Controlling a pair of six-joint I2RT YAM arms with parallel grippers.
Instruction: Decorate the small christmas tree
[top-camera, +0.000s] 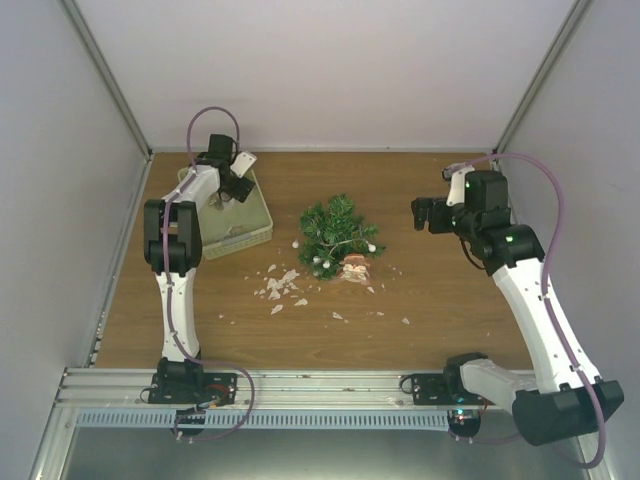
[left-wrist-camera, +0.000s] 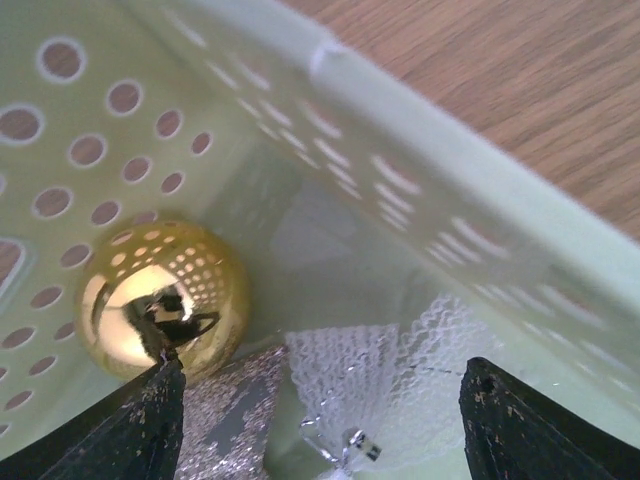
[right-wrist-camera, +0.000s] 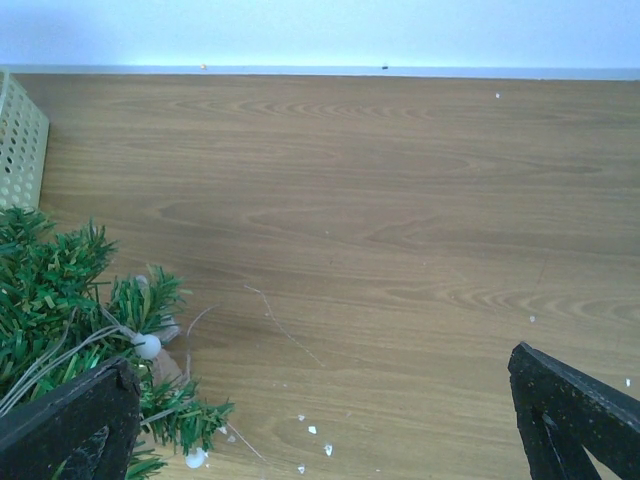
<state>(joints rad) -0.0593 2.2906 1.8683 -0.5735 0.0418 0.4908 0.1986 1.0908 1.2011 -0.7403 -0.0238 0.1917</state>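
The small christmas tree (top-camera: 338, 234) lies on the wooden table's middle, with white beads and a brownish pot base (top-camera: 354, 266); its right-hand branches show in the right wrist view (right-wrist-camera: 60, 330). The pale yellow-green basket (top-camera: 258, 226) stands at the back left. My left gripper (left-wrist-camera: 325, 430) is open, reaching down inside the basket (left-wrist-camera: 420, 190). Between its fingers lie a white lace ornament (left-wrist-camera: 390, 370) and a silver glitter ornament (left-wrist-camera: 225, 410); a gold ball (left-wrist-camera: 160, 305) sits by the left finger. My right gripper (right-wrist-camera: 320, 430) is open and empty, right of the tree.
White crumbs and flakes (top-camera: 280, 288) are scattered on the table in front of the tree. A few flakes (right-wrist-camera: 315, 432) and a thin thread (right-wrist-camera: 285, 325) lie under my right gripper. White walls enclose the table on three sides.
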